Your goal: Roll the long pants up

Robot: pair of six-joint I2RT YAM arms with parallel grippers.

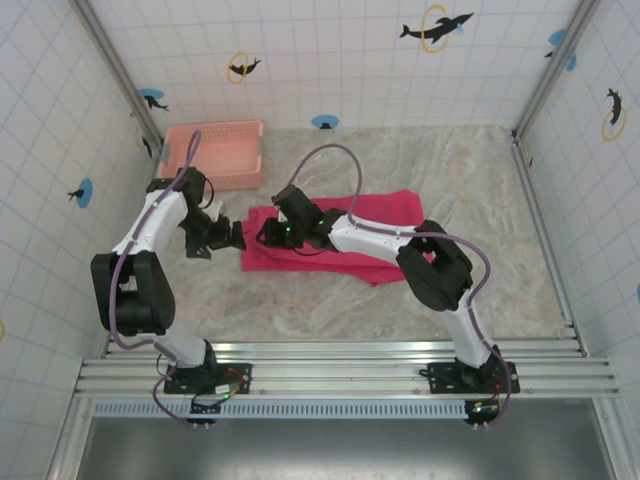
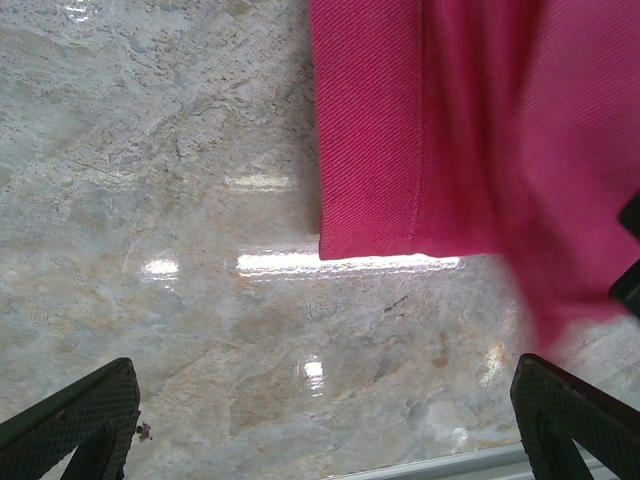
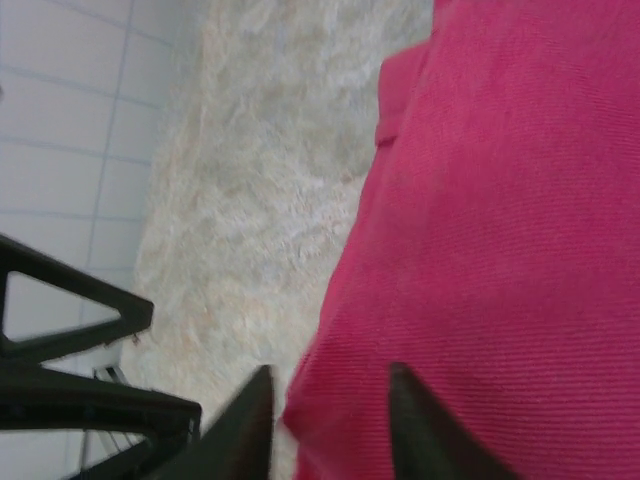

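Cloth looked soft, light, floppy (would slump if lifted); long pants (image 1: 390,210) lay under right gripper (image 3: 330,385), jaws part-spread, seemingly pinching nothing; left gripper (image 2: 325,415) gaped wide, empty, hem just ahead; best grabbed at hem edge.

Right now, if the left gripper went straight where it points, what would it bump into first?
Probably the bare grey marbled tabletop: the wide-open left gripper points down at it. The bright magenta-red cloth pants lie just to one side, so likely missed.
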